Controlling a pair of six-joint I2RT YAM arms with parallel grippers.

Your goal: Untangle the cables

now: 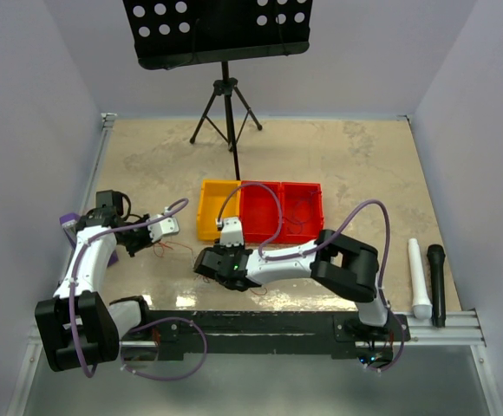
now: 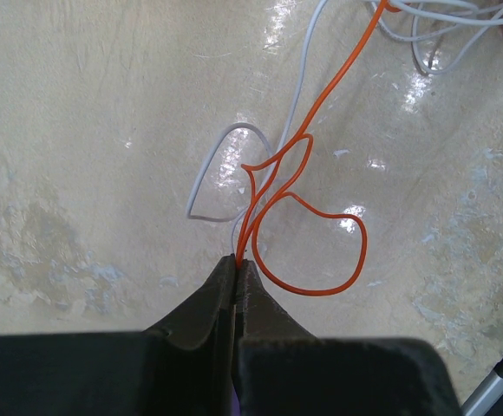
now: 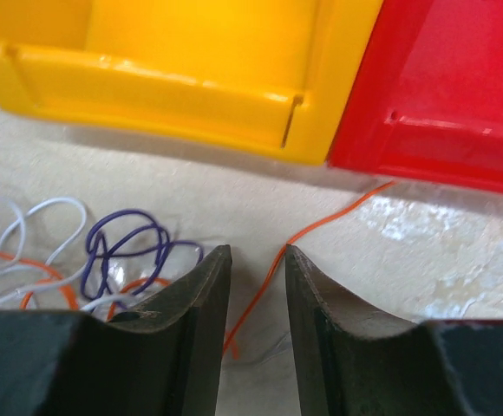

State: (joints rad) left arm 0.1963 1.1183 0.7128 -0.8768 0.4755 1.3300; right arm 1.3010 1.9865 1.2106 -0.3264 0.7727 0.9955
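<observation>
The cables are thin loose wires on the tabletop between the two grippers (image 1: 180, 249). My left gripper (image 2: 237, 260) is shut on the orange cable (image 2: 356, 251), which loops several times and runs off toward the tangle at the upper right. A white cable (image 2: 210, 158) curls beside it. My right gripper (image 3: 258, 251) is open, jaws a finger-width apart. A thin orange wire (image 3: 321, 220) passes between the jaws and brushes the right fingertip. Left of it lie purple (image 3: 121, 243) and white (image 3: 28, 224) loops. In the top view the right gripper (image 1: 206, 263) sits low in front of the bins.
A yellow bin (image 1: 216, 213) and two red bins (image 1: 279, 211) stand in a row just beyond the right gripper; in the right wrist view the yellow bin (image 3: 191, 82) and a red bin (image 3: 442, 87) are close ahead. A music stand (image 1: 226, 104) stands behind. White (image 1: 419, 277) and black (image 1: 436, 282) cylinders lie at right.
</observation>
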